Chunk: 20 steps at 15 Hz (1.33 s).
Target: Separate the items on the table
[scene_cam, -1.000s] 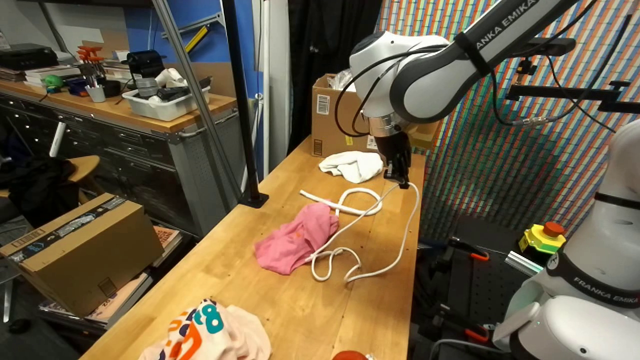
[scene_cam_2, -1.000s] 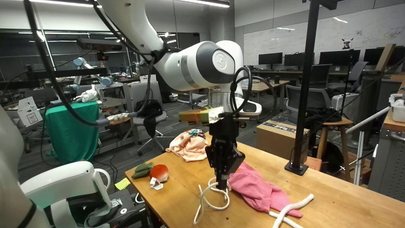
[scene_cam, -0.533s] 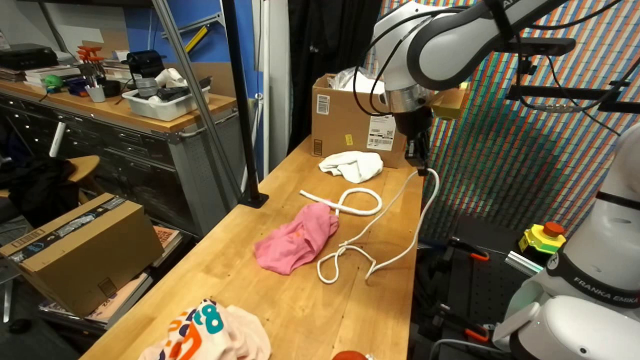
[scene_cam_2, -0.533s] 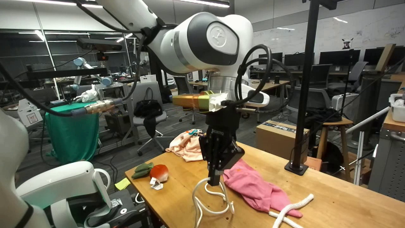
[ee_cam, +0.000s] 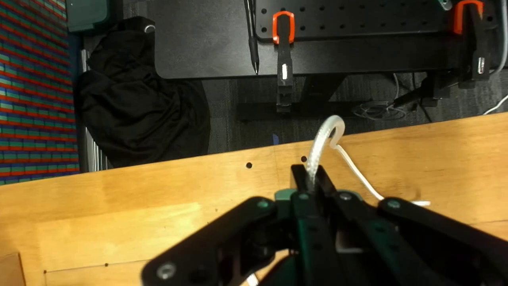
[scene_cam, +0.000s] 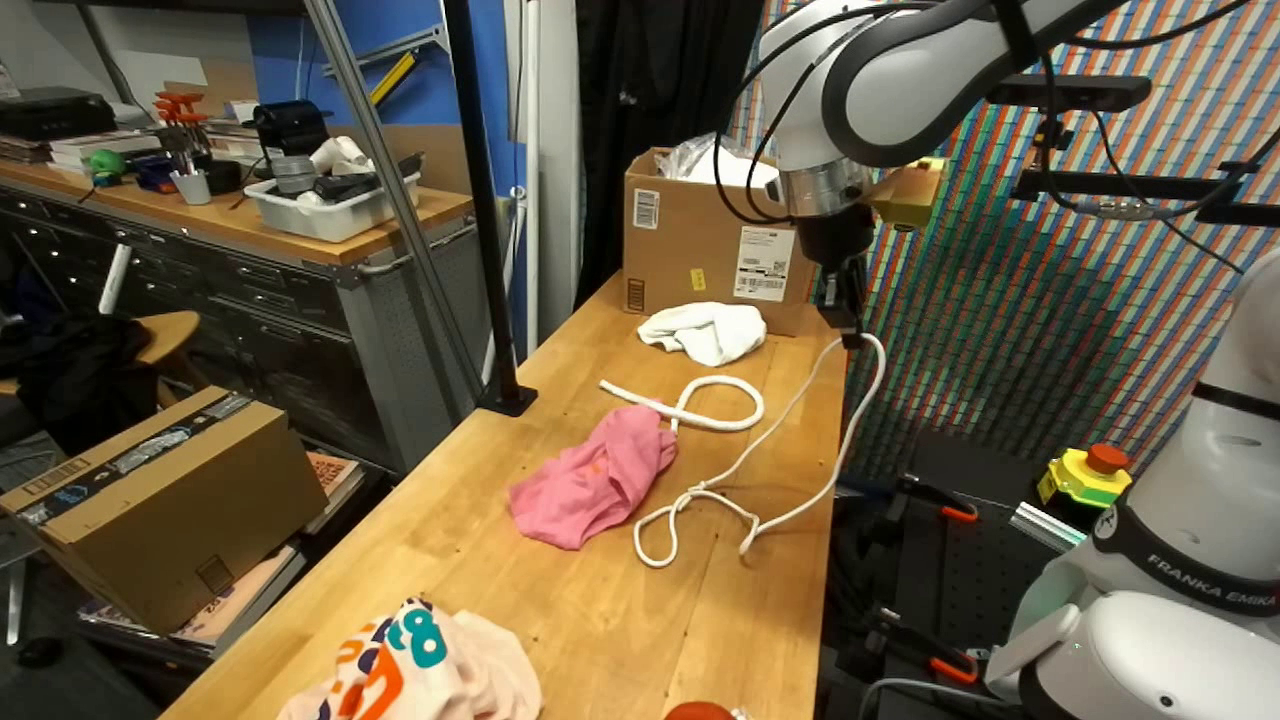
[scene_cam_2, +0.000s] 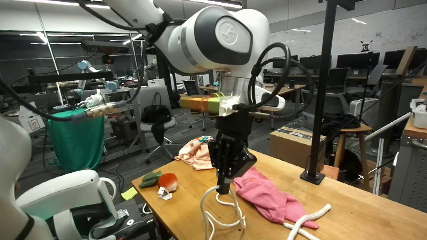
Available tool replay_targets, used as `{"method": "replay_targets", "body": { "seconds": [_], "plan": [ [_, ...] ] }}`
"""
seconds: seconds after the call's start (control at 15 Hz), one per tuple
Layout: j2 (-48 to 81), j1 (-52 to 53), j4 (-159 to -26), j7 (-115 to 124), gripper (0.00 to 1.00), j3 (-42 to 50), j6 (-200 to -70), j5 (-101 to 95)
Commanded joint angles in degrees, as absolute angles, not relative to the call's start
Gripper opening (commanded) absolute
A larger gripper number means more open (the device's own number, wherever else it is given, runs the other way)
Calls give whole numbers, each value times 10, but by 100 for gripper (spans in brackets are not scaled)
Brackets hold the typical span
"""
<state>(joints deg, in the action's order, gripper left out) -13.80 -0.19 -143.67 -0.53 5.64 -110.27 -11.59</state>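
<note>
End effector clamped on thin white cord; cord trails below it toward desk; pink cloth lies lower, apart from it; printed cloth well away

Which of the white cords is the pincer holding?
The thinner cord, clamped in the pincer and looping down; the thicker cord lies on the table, crossing the pink cloth.
</note>
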Motion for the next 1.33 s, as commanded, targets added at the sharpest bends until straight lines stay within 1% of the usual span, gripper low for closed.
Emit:
{"method": "replay_targets", "body": {
  "seconds": [0.0, 0.27, 0.6, 0.73, 1.0, 1.27],
  "plan": [
    [-126, -1, -1451, -6, 6, 39, -1159, -74],
    [-98, 5, -1461, -4, 6, 23, -1223, -33],
    [-70, 11, -1465, -8, 7, 10, -1270, 12],
    [-62, 11, -1464, -10, 7, 7, -1275, 16],
    [-54, 4, -1461, 5, 7, 6, -1243, -10],
    [-17, 8, -1464, 4, 7, 4, -1288, 5]
  ]
}}
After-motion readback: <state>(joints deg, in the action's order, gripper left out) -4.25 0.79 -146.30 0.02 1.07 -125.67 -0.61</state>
